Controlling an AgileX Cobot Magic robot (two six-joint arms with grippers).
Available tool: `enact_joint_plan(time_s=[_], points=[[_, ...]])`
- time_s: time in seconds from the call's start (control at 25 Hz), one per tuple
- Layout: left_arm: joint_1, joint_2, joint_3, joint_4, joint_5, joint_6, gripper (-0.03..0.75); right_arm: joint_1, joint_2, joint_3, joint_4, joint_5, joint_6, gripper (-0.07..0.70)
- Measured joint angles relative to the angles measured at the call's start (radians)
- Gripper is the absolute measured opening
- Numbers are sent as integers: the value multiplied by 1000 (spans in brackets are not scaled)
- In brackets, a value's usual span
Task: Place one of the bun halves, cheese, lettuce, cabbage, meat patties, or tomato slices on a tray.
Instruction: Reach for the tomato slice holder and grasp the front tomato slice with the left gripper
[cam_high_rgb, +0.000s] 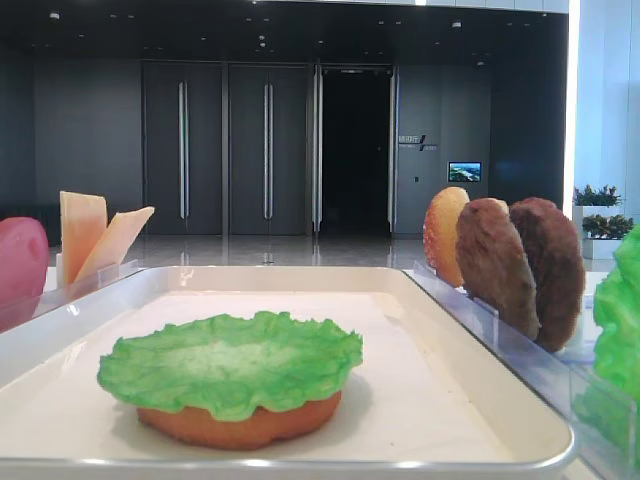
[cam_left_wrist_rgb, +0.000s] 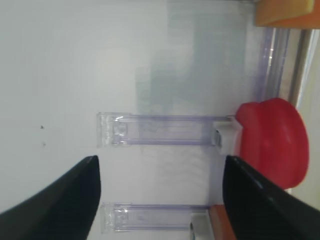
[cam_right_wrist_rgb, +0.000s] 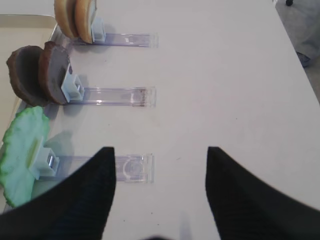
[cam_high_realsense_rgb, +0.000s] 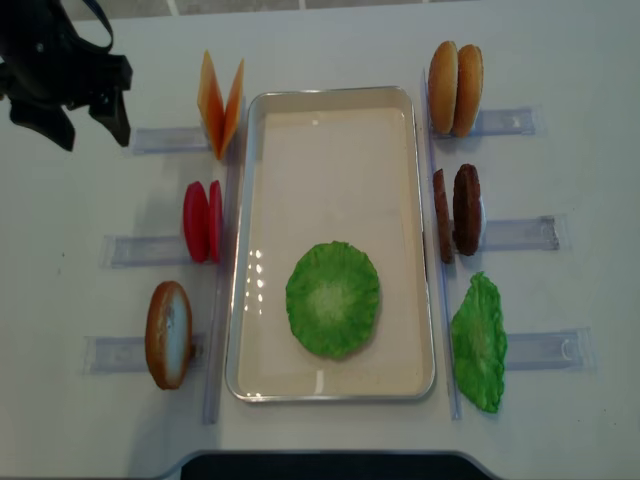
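On the cream tray (cam_high_realsense_rgb: 335, 92) a green lettuce leaf (cam_high_realsense_rgb: 333, 299) lies on a bun half (cam_high_rgb: 240, 425). Cheese (cam_high_realsense_rgb: 220, 103), tomato slices (cam_high_realsense_rgb: 202, 221) and a bun half (cam_high_realsense_rgb: 168, 334) stand in racks to the tray's left. To its right stand two bun halves (cam_high_realsense_rgb: 455, 74), meat patties (cam_high_realsense_rgb: 457, 212) and a second lettuce leaf (cam_high_realsense_rgb: 479, 342). No separate cabbage shows. My left gripper (cam_high_realsense_rgb: 88, 128) hovers open and empty at the far left, out from the cheese; its wrist view shows a tomato slice (cam_left_wrist_rgb: 272, 142). My right gripper (cam_right_wrist_rgb: 160, 150) is open and empty held back nearer me than the lettuce rack (cam_right_wrist_rgb: 132, 167).
Clear plastic racks (cam_high_realsense_rgb: 515, 232) reach outward from both long sides of the tray. The white table (cam_right_wrist_rgb: 225, 75) lies bare to the right of the racks, and its edge (cam_right_wrist_rgb: 295, 47) shows in the right wrist view.
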Motion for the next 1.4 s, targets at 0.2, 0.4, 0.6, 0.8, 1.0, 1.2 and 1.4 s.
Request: enact_joint_plan(time_s=[0.2, 0.4, 0.6, 0.8, 1.0, 1.2, 1.4], points=[[-102, 1, -1, -13, 0, -82, 578, 0, 0, 0, 0, 0, 0, 414], [-201, 2, -1, -13, 0, -170, 578, 0, 0, 0, 0, 0, 0, 414], [-298, 23, -1, -12, 0, -246, 578, 0, 0, 0, 0, 0, 0, 414], [-357, 60, -1, -12, 0, -281, 578, 0, 0, 0, 1, 0, 0, 414], [-376, 96, -1, -11, -4, -290, 578, 0, 0, 0, 1, 0, 0, 414], [-386, 127, -1, -5, -10, -304, 578, 0, 0, 0, 1, 0, 0, 414], [-386, 159, -1, 0, -12, -305, 578, 0, 0, 0, 1, 0, 0, 414]])
